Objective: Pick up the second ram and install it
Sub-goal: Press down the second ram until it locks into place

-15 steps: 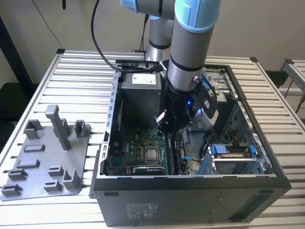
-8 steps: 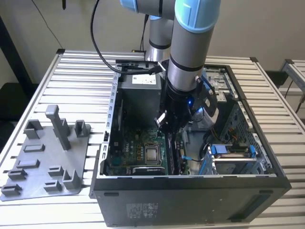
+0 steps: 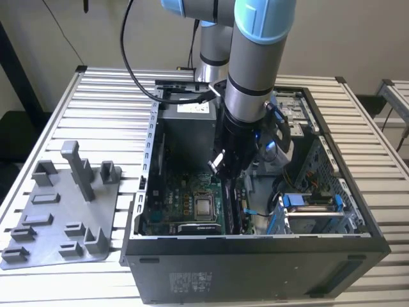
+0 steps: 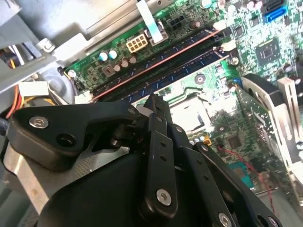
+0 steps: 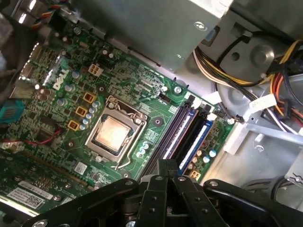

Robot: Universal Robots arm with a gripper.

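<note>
Inside the open computer case [image 3: 255,246] on the slatted surface [image 3: 102,109], the exterior view shows the arm reaching straight down, with the tool [image 3: 220,167] low over the green board [image 3: 169,204]. In the second wrist view the tool [image 4: 154,99] has its fingers pressed together with nothing seen between them, and the tip sits right at the long slots [image 4: 142,92]. A dark strip [image 4: 180,71] stands in one slot. I think that is the second ram, already in place, though I cannot be sure. In the first wrist view the shut tool [image 5: 168,164] sits at the end of the same strip [image 5: 177,130], beside the blue slot [image 5: 196,137]. What could go wrong: a crooked push could bend the strip or leave one end up, or the tip could slip onto the board.
</note>
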